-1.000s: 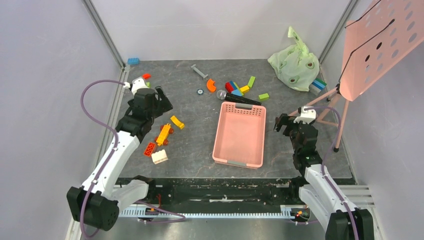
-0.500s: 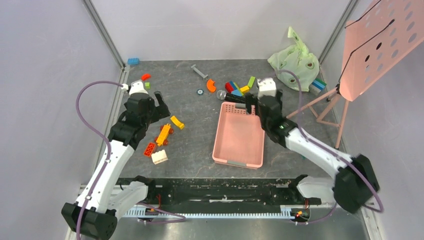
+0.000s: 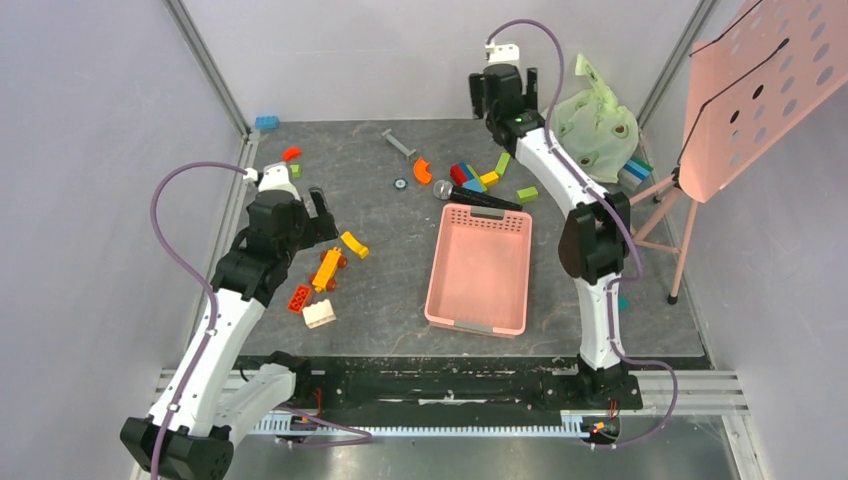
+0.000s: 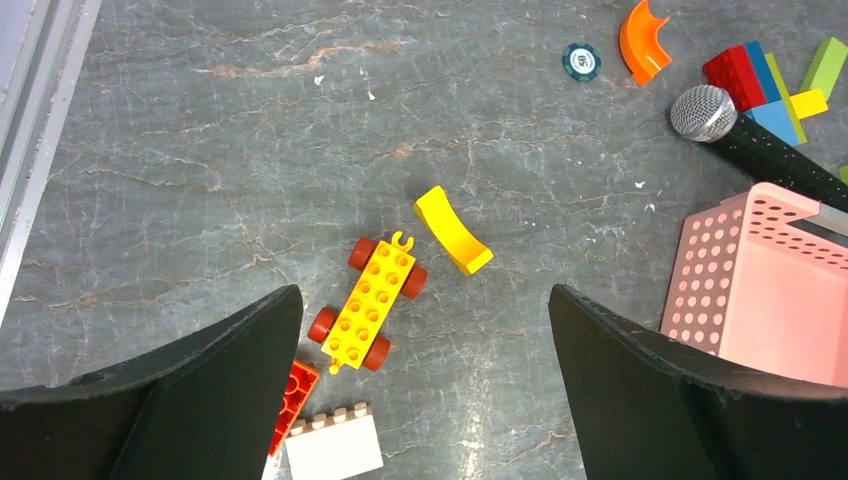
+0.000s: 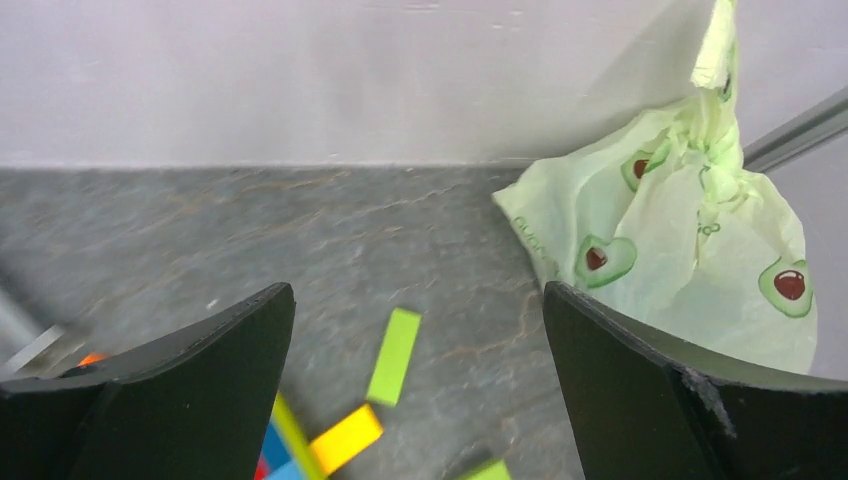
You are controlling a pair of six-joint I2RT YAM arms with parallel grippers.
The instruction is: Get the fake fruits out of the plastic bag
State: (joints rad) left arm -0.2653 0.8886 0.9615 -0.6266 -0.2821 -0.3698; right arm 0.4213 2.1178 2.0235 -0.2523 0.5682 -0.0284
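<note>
Plastic bag [image 3: 597, 122] up in the table's far right corner, seen from above, pale green and bunched, handles knotted. The right gripper [image 3: 502, 92] hangs at the far edge just left of it, not touching, with nothing between its jaws. Over on the left side, the left gripper [image 3: 312, 215] hovers above scattered bricks, spread wide and empty too. A pink basket [image 3: 431, 290] lies mid-table, a microphone [image 3: 478, 197] touching its far rim.

Left wrist view now: both fingers [image 4: 180, 400] splayed apart, nothing between them. Below sit a yellow wheeled block [image 4: 370, 305], a yellow curved piece [image 4: 453, 231] just beside it and a white brick [image 4: 333, 445] near the bottom. The basket's corner shows at right.

Right wrist view: fingers [image 5: 690, 400] parted wide, gripping nothing. The bag fills the right side against the back wall, printed with heart-shaped avocados, whatever it holds hidden. A green bar block [image 5: 394, 355] lies between the fingers, well short of the bag.
</note>
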